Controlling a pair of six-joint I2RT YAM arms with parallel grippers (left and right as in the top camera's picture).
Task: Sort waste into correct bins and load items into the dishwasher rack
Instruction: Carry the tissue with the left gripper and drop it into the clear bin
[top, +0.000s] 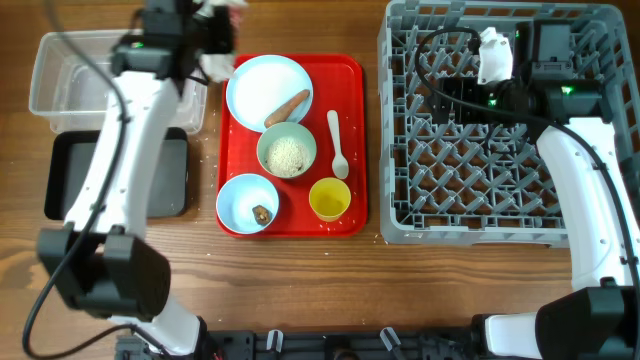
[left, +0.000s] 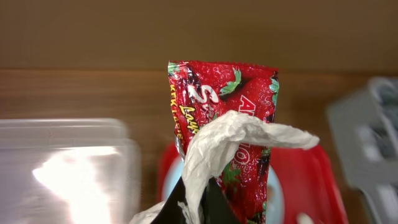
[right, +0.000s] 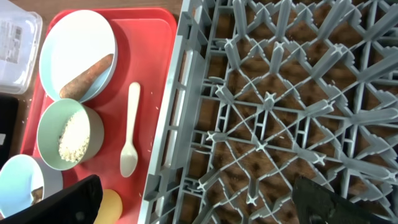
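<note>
- Tub and black tray, just left of the left gripper — both look empty, no waste binned yet.
- Left gripper clenched on the paper, lifted; open air toward the tub's rim.
- Plate, sausage, green bowl, blue bowl, cup and spoon sit on the red tray, to its right.
- Right gripper spread, empty — above the bare rack.

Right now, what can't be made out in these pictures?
Brown scrap in the light-blue bowl: overhead, too small to identify.
Yellow cup: right wrist view, cut off by the bottom edge.
Clear tub: left wrist view, blurred with glare; contents unclear.
Left end effector: left wrist view, mostly covered by the wrapper it holds.
</note>
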